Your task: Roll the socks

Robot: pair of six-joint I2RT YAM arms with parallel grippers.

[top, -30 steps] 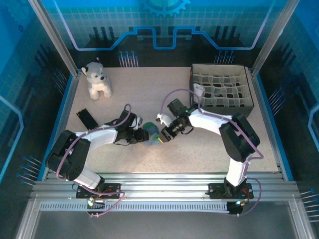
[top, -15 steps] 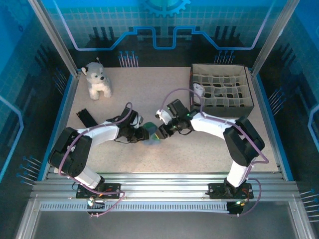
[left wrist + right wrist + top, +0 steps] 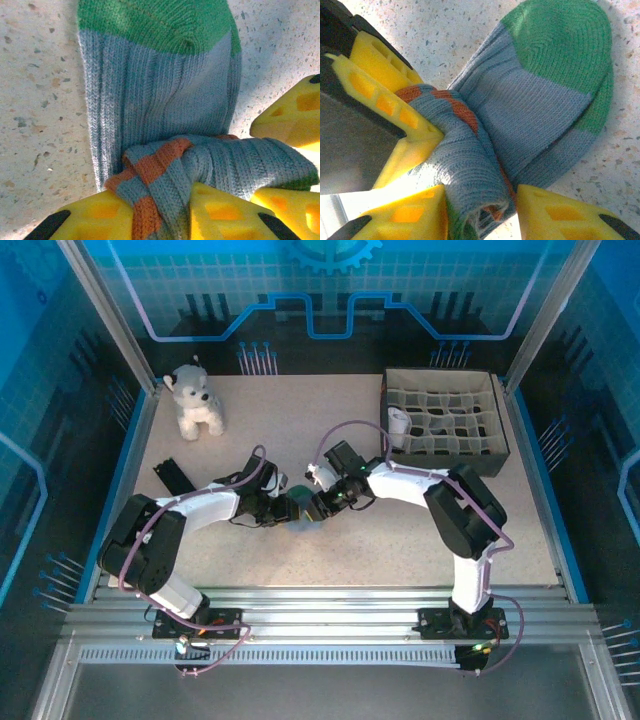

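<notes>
Lying on the tabletop point(image 3: 40, 100) between the arms, the teal-green sock point(image 3: 160, 105) runs toe-first away from both, its bunched orange cuff end clamped by left gripper point(image 3: 160, 212) with right gripper point(image 3: 480, 212) still closing on it.

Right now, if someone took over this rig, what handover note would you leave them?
Left gripper: shut on the teal-green sock, at its orange-banded cuff.
Right gripper: still closing on the same bunched cuff from the opposite side.
Sock lies on the table, toe end flat, cuff end folded over; roll not finished.
The white sock looks rolled already, in a near-left cell of the divider box.
Left to do: finish this roll.
</notes>
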